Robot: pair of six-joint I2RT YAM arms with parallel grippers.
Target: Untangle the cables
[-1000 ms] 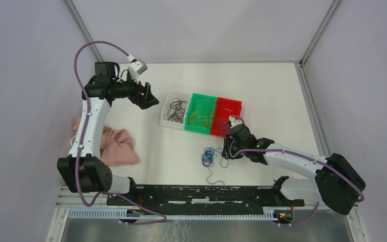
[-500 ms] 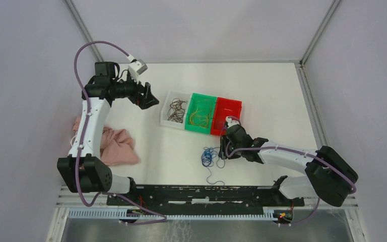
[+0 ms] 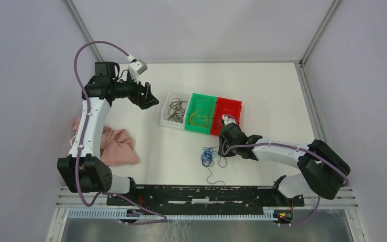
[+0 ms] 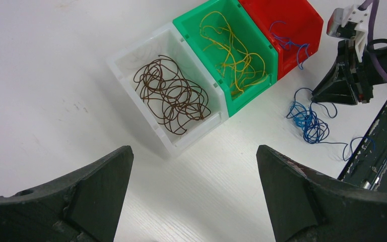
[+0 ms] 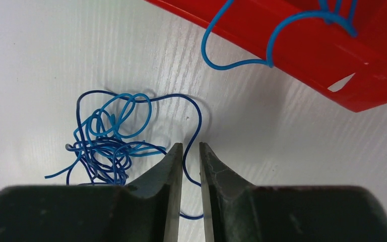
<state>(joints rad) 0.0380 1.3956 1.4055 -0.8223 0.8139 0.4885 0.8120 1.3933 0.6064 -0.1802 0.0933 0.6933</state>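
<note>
White tabletop carries the cables: a loose blue tangle near the front rail. Since a second ago the right gripper has slid left to it. Its jaws have narrowed to a slit astride one strand, and a pinch cannot be told. Behind, the white bin holds brown strands, the green bin yellow strands, and the red bin a blue strand. The left gripper gapes wide.

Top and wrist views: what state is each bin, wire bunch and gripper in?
blue tangle, knotted, on the table.
left gripper, open, holding nothing.
right gripper, jaws narrowly apart, one tangle strand between them.
white bin, holds brown wires.
green bin, holds yellow wires.
red bin, blue strand draped over its rim.
pink cloth, crumpled.
</note>
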